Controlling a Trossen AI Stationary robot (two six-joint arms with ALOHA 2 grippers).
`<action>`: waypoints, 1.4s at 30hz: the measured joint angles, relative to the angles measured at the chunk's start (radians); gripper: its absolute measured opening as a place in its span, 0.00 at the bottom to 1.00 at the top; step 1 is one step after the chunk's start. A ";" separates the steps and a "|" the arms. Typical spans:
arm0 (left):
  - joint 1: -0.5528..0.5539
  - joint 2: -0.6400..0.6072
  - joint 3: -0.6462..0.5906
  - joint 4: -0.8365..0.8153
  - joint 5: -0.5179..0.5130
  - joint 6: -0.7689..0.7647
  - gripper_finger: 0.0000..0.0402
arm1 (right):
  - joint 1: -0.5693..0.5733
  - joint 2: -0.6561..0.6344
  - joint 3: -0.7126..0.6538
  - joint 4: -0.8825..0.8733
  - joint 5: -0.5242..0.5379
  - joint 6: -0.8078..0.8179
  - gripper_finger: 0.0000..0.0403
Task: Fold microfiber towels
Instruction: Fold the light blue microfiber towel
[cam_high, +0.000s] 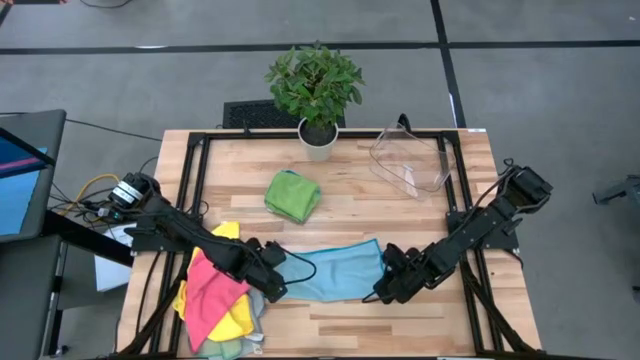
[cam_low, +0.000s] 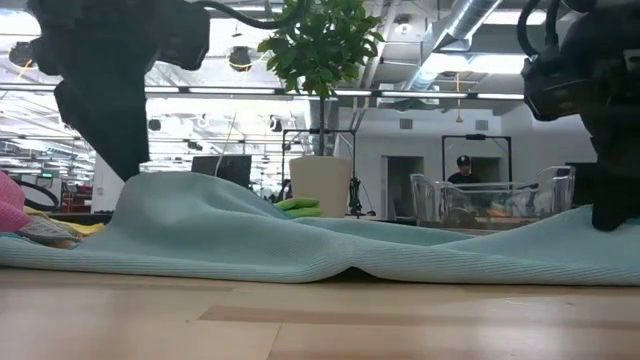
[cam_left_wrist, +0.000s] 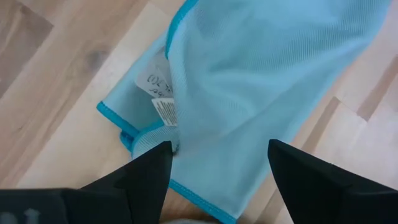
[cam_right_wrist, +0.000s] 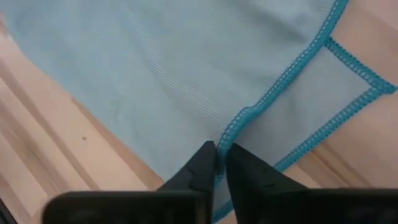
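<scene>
Pinching the pale teal towel's (cam_high: 335, 270) stitched edge, right gripper (cam_right_wrist: 217, 163) fingers nearly pressed together. Left gripper (cam_left_wrist: 217, 155) spread wide above its tagged corner. Risk: thin pinch slips, or the doubled corner bunches.

Wooden table (cam_high: 340, 315) is carrying: pale teal towel (cam_high: 335, 270) lying front-centre, folded green towel (cam_high: 292, 195) mid-table, pink/yellow towel pile (cam_high: 215, 300) sitting front-left, potted plant (cam_high: 317, 95) at back edge, clear plastic bin (cam_high: 412, 160) back-right.

Bare table (cam_high: 400, 315) in front — towel pile (cam_high: 222, 300) left
</scene>
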 joint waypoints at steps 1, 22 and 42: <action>0.002 0.000 0.000 0.000 0.009 0.008 0.65 | 0.000 0.000 0.000 0.000 0.002 0.000 0.13; -0.174 -0.001 -0.010 0.034 -0.031 -0.310 0.61 | 0.008 0.000 0.000 -0.001 0.017 0.009 0.05; -0.164 0.155 -0.013 0.115 -0.016 -0.190 0.01 | 0.062 -0.002 0.078 -0.072 0.027 0.062 0.02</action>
